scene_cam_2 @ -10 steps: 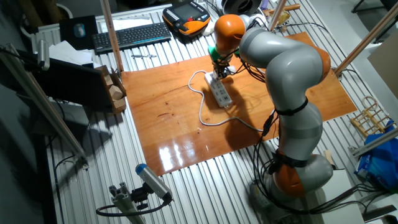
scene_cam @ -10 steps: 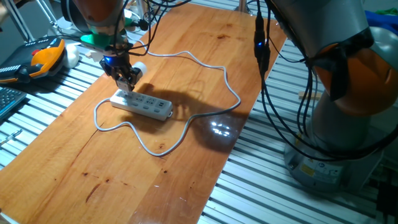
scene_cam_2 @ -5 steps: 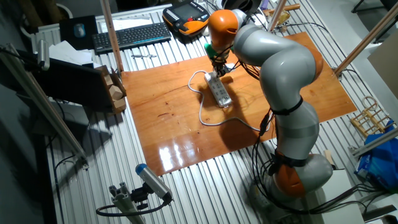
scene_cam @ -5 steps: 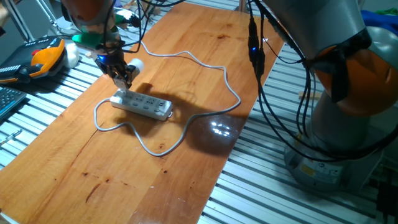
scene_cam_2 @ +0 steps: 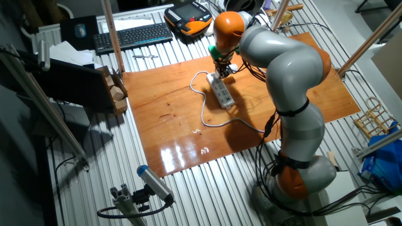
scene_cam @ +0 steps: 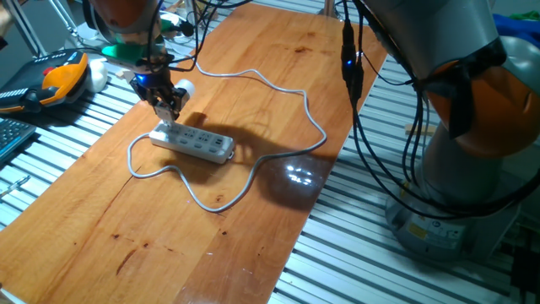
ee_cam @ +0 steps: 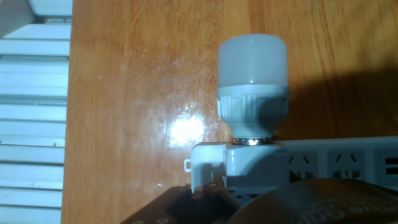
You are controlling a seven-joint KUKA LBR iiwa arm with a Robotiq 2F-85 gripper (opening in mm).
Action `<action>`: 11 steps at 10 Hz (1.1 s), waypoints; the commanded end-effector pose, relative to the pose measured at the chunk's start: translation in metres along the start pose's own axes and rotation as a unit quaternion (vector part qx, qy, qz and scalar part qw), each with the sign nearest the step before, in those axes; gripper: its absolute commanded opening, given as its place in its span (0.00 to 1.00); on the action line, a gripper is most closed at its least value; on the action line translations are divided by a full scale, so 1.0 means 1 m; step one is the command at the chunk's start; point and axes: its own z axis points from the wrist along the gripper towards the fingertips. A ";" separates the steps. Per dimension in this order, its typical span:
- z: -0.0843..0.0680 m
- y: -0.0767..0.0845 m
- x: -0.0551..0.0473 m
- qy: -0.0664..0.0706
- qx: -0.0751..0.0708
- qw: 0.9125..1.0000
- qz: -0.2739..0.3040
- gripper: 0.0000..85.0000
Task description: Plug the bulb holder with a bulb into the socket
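My gripper [scene_cam: 168, 108] is shut on the white bulb holder [scene_cam: 173, 97], with the bulb [scene_cam: 186, 88] sticking out sideways to the right. It holds the holder just above the left end of the socket [scene_cam: 193, 143], a white power strip on the wooden board. In the other fixed view the gripper [scene_cam_2: 219, 69] is over the strip's far end [scene_cam_2: 221, 92]. The hand view shows the bulb [ee_cam: 252, 59] screwed into the holder [ee_cam: 239, 163], with the strip's outlets [ee_cam: 339, 163] behind it to the right. I cannot tell whether holder and strip touch.
The strip's pale grey cable [scene_cam: 295, 105] loops across the board. An orange teach pendant [scene_cam: 63, 74] lies on the slatted table at the left. A keyboard [scene_cam_2: 132, 34] and a wooden block [scene_cam_2: 117, 94] are beside the board. The arm's base [scene_cam: 460, 181] stands at the right.
The gripper with the holder is in nearly the same place over the strip's end as a second ago. It has barely moved in the last half second.
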 end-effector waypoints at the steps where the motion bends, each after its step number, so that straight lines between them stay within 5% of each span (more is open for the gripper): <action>1: 0.001 -0.002 0.000 0.001 -0.002 1.000 0.000 0.00; 11: 0.005 -0.007 0.002 0.000 0.005 1.000 0.006 0.00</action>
